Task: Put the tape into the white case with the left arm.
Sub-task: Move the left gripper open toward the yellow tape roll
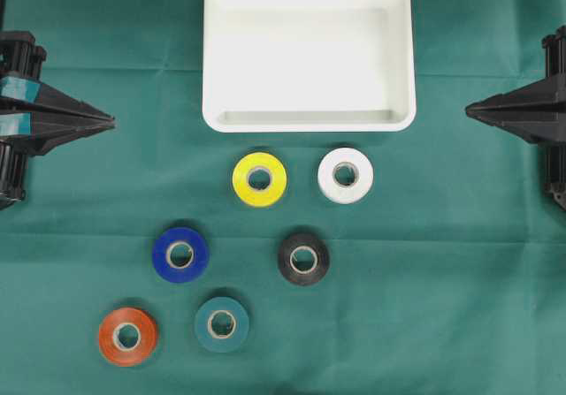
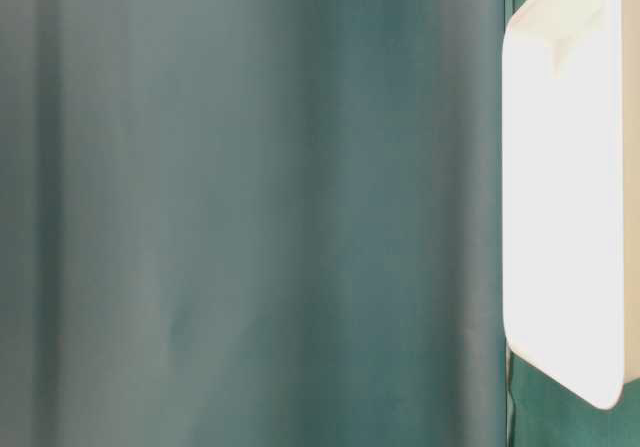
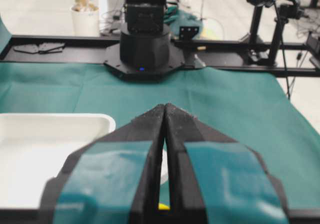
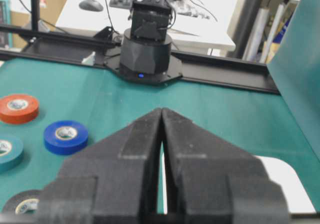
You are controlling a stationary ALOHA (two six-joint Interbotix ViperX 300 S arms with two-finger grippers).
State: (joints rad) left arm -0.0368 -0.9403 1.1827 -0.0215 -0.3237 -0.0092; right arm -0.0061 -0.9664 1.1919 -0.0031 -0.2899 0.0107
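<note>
White case [image 1: 309, 55] sits empty, forward and off to one side of my left gripper [image 1: 108, 122], whose teal-striped fingers are pressed together on nothing. Six tape rolls lie loose on the green cloth [image 1: 424, 289], well apart from it; the yellow roll [image 1: 259, 179] and white roll are closest. No step begun, by my judgement. Next: spread the fingers, reach out, descend on one roll.

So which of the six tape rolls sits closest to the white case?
The yellow roll and white roll sit just below the white case; the white one looks marginally nearer. The blue, black, teal and orange rolls lie further down.
</note>
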